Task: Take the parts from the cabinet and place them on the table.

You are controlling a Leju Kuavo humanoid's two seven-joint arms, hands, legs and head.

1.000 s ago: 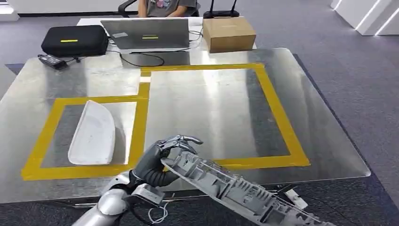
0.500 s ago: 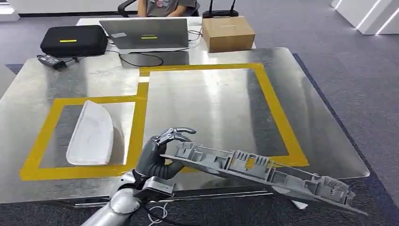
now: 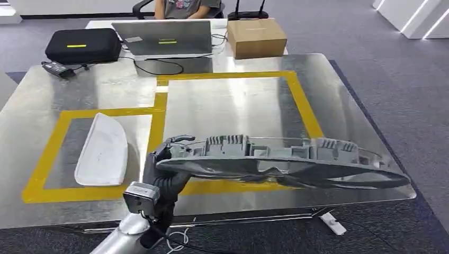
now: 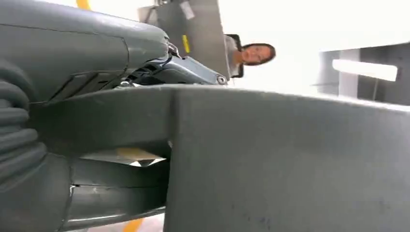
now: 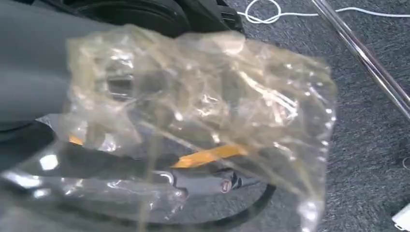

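Observation:
My left hand grips the left end of a long grey ribbed plastic part. The part hangs level, just above the front edge of the metal table, across the near side of the large yellow-taped rectangle. Close up, the left wrist view has the same part clamped under my thumb. A white curved part lies inside the smaller taped rectangle on the left. My right hand hangs over the carpet and holds a crumpled clear plastic bag; its fingers are mostly hidden by the bag.
At the table's far end stand a laptop, a black case, a cardboard box and a power adapter. A person sits behind them. A metal table leg and a white cable are near my right hand.
The long grey part has swung up from pointing down to the right to lying level, and my left hand has carried it forward over the table's front edge.

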